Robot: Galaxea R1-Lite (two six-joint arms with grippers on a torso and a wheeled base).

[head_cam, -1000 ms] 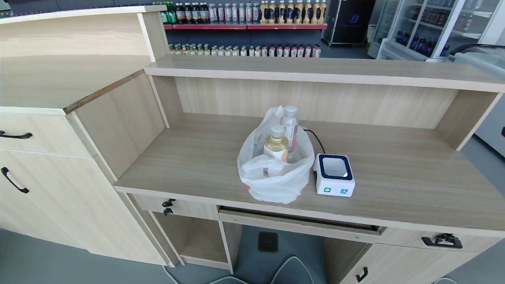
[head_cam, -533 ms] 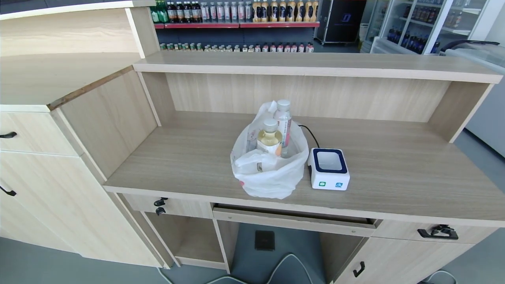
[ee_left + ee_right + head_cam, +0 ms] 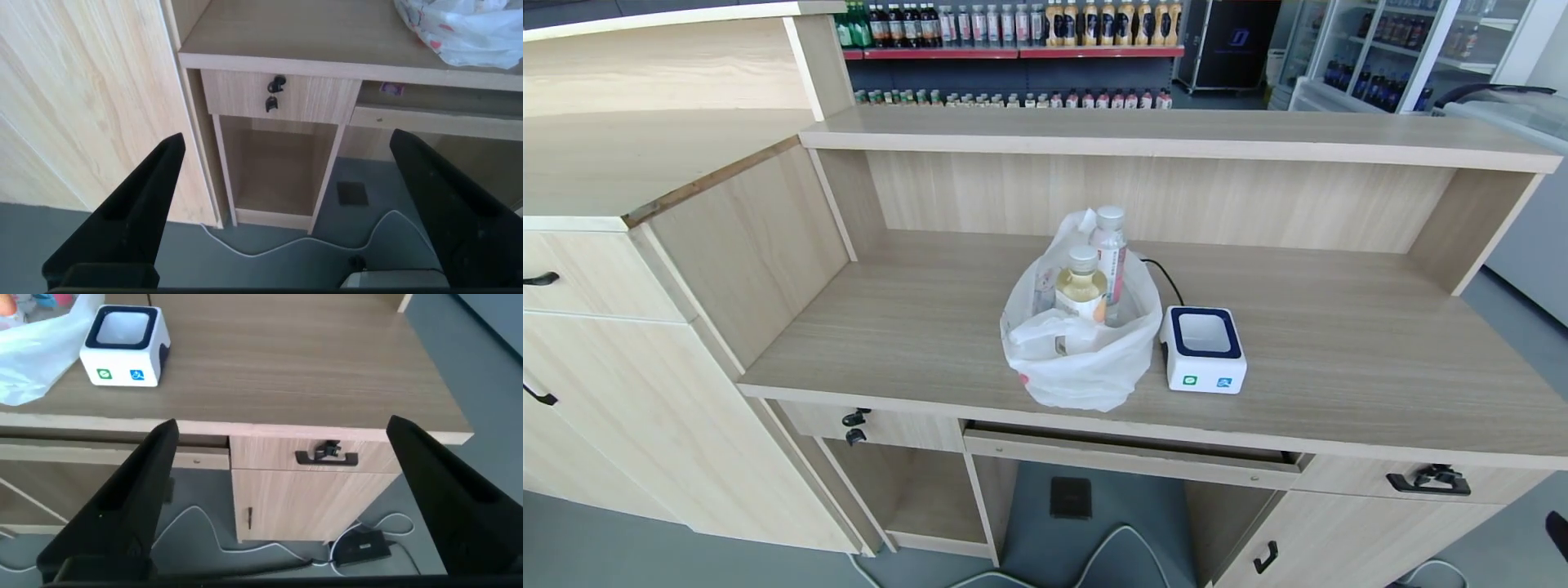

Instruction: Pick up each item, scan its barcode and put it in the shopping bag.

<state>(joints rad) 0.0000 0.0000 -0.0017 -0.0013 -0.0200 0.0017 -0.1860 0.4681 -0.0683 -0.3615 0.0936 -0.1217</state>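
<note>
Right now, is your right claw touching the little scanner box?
Apart. In the right wrist view the right gripper hangs before the counter, bare wood lying between it and the scanner.

The left gripper (image 3: 286, 216) and right gripper (image 3: 278, 502) hang low, jaws spread wide apart.

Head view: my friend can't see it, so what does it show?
A white shopping bag stands on a wooden counter with a yellow drink bottle and a clear bottle inside. A white scanner sits beside it, on the robot's right. Drink shelves line the shop behind.
</note>
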